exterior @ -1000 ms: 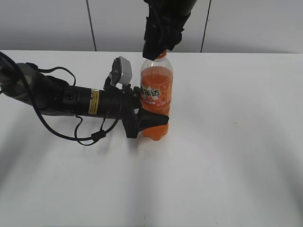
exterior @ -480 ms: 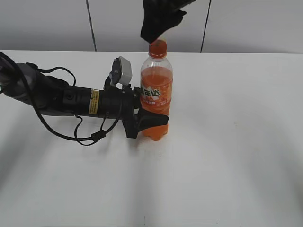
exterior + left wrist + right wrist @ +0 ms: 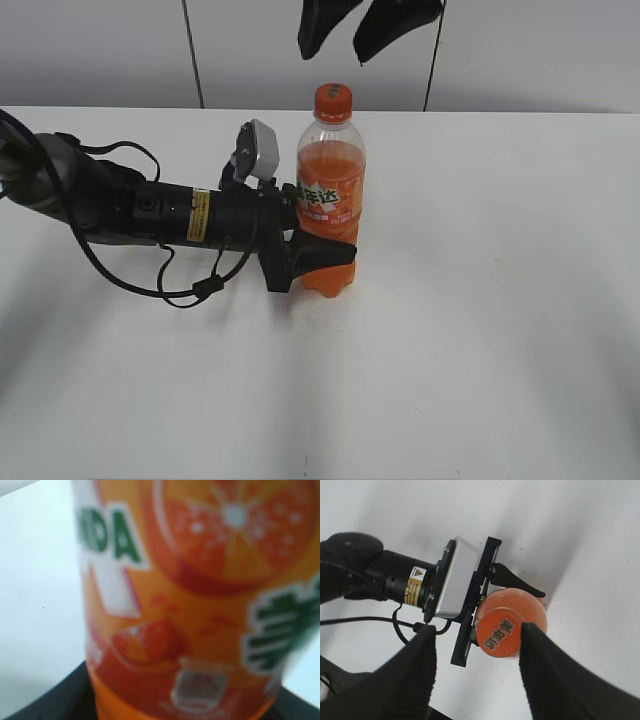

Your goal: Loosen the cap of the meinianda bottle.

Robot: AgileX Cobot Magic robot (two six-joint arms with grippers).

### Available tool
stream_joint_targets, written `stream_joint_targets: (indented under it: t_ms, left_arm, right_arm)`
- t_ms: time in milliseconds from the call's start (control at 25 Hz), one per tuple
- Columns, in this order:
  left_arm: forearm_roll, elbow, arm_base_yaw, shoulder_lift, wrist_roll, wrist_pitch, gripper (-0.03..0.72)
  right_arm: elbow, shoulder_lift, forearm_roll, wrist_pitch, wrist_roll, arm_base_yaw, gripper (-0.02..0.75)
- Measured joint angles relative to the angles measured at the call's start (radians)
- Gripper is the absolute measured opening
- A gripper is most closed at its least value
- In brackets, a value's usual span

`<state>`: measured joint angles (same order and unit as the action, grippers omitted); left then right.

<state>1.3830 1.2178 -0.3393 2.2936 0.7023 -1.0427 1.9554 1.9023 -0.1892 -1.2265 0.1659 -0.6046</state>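
On the white table (image 3: 480, 350), the meinianda bottle (image 3: 330, 190) stands mid-frame clamped by the left gripper (image 3: 318, 255), while the right gripper (image 3: 345, 35), fingers now apart, has lifted clear of the cap (image 3: 332, 101), which is still on the neck.

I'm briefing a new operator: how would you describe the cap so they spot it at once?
Find the meinianda bottle standing upright mid-table, clamped low by the left gripper. The cap sits on its neck, under the open right gripper: small, round and orange, the only part with a ribbed rim.
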Motion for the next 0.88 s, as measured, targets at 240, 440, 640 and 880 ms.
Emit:
stream_joint_targets:
  t_ms: [240,440,640,880]
  left_arm:
    - [-0.003,0.000,0.000,0.000,0.001,0.000,0.409]
    - [-0.006,0.000,0.000,0.000,0.001,0.000,0.409]
    - [-0.007,0.000,0.000,0.000,0.003,0.000,0.409]
    - [-0.009,0.000,0.000,0.000,0.004,0.000,0.409]
  right_arm:
    - [0.000,0.002,0.025,0.000,0.161,0.000,0.400]
    - [0.000,0.024,0.025,0.000,0.197,0.000,0.400]
    - [0.000,0.068,0.018,0.000,0.207,0.000,0.400]
    - [0.000,0.081,0.016,0.000,0.209,0.000,0.400]
